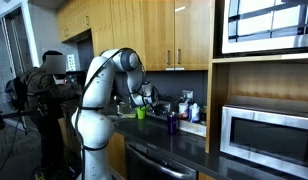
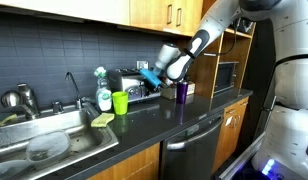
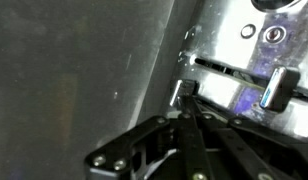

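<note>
My gripper (image 2: 154, 73) hangs over the dark countertop, right against a silver toaster (image 2: 129, 83) by the backsplash. In the wrist view the two fingers lie pressed together, shut and empty (image 3: 184, 98). Their tips sit at a small lever at the end of a vertical slot in the toaster's shiny side (image 3: 234, 60). A second lever or knob (image 3: 273, 92) shows further right on the same face. In an exterior view the gripper (image 1: 146, 97) is partly hidden behind the arm.
A green cup (image 2: 120, 101) and a yellow-green sponge (image 2: 102, 119) sit next to the sink (image 2: 49, 143) with its faucet (image 2: 70, 88). A soap bottle (image 2: 102, 90) stands behind. A purple cup (image 2: 181, 91) is beside the gripper. A microwave (image 1: 264, 135) is built into the shelf.
</note>
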Robot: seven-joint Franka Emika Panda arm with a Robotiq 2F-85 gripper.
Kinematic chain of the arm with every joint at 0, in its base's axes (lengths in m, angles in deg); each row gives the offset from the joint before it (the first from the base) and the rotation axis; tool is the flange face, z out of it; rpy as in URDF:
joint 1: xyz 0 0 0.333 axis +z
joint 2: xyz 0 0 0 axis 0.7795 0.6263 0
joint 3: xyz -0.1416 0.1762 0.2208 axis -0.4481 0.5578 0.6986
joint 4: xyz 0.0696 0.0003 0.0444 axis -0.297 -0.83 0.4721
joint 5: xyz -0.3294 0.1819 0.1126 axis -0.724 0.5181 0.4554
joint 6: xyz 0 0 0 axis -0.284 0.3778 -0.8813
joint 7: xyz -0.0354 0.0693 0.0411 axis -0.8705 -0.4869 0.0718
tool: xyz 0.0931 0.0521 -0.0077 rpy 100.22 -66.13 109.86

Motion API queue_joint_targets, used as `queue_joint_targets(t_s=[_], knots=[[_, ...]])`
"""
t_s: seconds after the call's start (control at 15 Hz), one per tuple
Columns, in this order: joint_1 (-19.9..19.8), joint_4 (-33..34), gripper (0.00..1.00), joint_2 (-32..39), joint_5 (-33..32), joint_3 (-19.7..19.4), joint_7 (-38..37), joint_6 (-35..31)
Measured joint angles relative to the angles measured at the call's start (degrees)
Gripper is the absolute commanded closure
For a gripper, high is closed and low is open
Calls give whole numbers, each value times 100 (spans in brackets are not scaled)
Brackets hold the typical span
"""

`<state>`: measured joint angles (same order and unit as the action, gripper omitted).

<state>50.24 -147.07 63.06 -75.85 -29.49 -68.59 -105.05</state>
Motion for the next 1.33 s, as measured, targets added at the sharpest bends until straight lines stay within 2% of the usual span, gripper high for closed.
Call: queue_joint_targets(t_s=[1.33], knots=[[-217,-132,100,-125,61,317,815,8]])
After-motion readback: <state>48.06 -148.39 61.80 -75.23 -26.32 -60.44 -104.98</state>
